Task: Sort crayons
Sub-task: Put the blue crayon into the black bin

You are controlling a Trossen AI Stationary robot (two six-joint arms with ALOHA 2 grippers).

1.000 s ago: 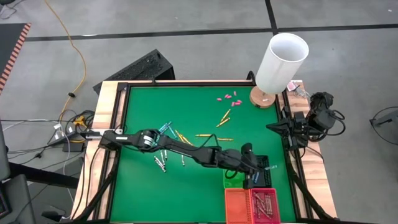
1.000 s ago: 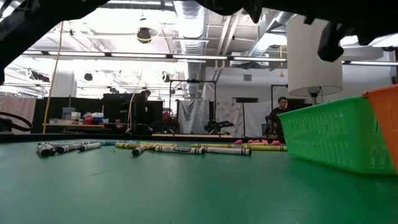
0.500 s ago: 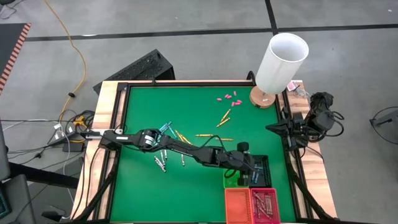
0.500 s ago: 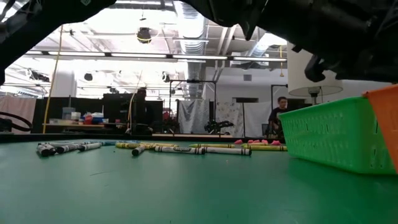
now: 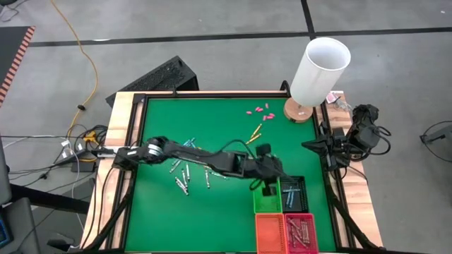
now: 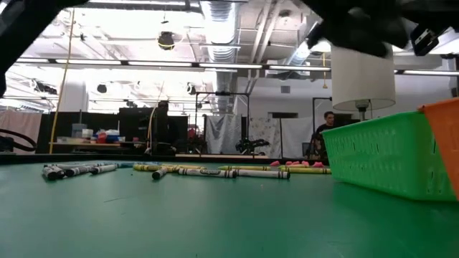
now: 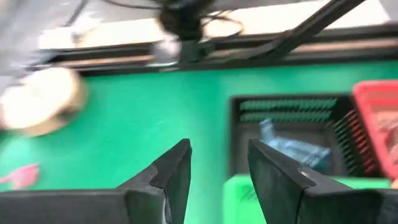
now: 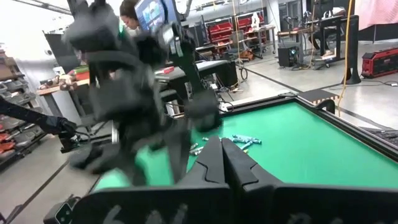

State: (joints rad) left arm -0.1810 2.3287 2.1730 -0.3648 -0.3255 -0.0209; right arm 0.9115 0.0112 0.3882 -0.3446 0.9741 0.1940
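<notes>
Crayons lie scattered on the green table: grey-white ones [image 5: 182, 176], light blue ones [image 5: 188, 144] and yellow-orange ones [image 5: 253, 134]. More light blue crayons [image 7: 292, 150] lie in the black basket [image 5: 293, 192]. My left gripper [image 7: 219, 148] is open with nothing between its fingers. It hangs above the table at the far edge of the green basket [image 5: 267, 202], beside the black one. My right gripper [image 8: 221, 155] is shut and waits over the table's right edge [image 5: 318, 145].
An orange basket [image 5: 270, 233] and a red basket [image 5: 300, 231] holding brownish-red crayons stand at the near edge. A white lamp [image 5: 319, 67] on a wooden base is at the far right corner. Small pink pieces [image 5: 258, 111] lie near it. People stand in the room behind.
My left gripper has risen and drawn back from above the black basket toward the table's left and far side. It has tipped from pointing steeply down to a shallower slant. It now hangs at the green basket's far edge.
</notes>
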